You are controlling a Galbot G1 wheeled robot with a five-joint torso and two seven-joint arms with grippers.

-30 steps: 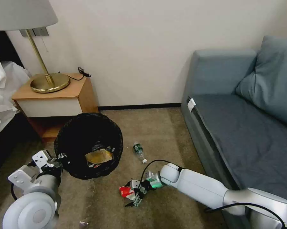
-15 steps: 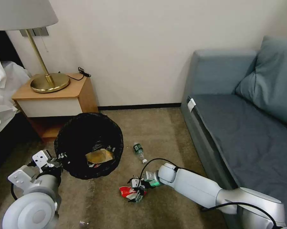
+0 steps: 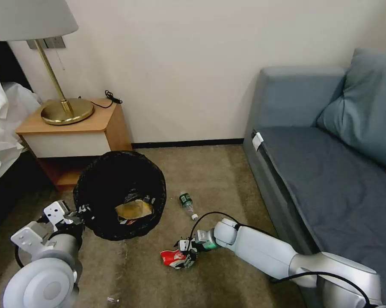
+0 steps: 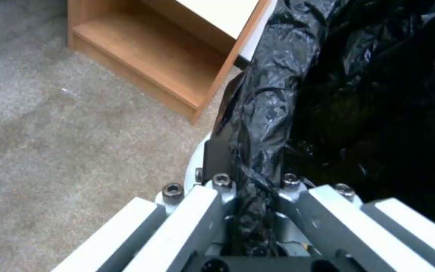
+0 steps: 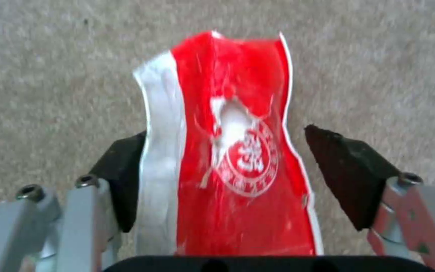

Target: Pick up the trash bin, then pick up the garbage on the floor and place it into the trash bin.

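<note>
The trash bin (image 3: 116, 188), lined with a black bag, hangs tilted just above the carpet, and my left gripper (image 3: 81, 212) is shut on its near rim. In the left wrist view the left gripper (image 4: 250, 183) pinches the bag-covered rim of the trash bin (image 4: 368, 94). A tan paper bag and a wrapper (image 3: 133, 209) lie inside. The red-and-white packet (image 3: 173, 258) lies on the floor with my right gripper (image 3: 187, 256) open over it. In the right wrist view the packet (image 5: 238, 113) sits between the right gripper (image 5: 227, 149) pads. A small bottle (image 3: 187, 204) lies on the carpet beyond.
A wooden nightstand (image 3: 73, 132) with a brass lamp (image 3: 66, 109) stands behind the bin, by the wall. White bedding (image 3: 0, 128) is at the far left. A blue-grey sofa (image 3: 330, 171) runs along the right. Open carpet (image 3: 218, 171) lies between bin and sofa.
My right gripper has turned and settled down onto the red-and-white packet, so its fingers now straddle it. The bin and left arm have stayed put.
</note>
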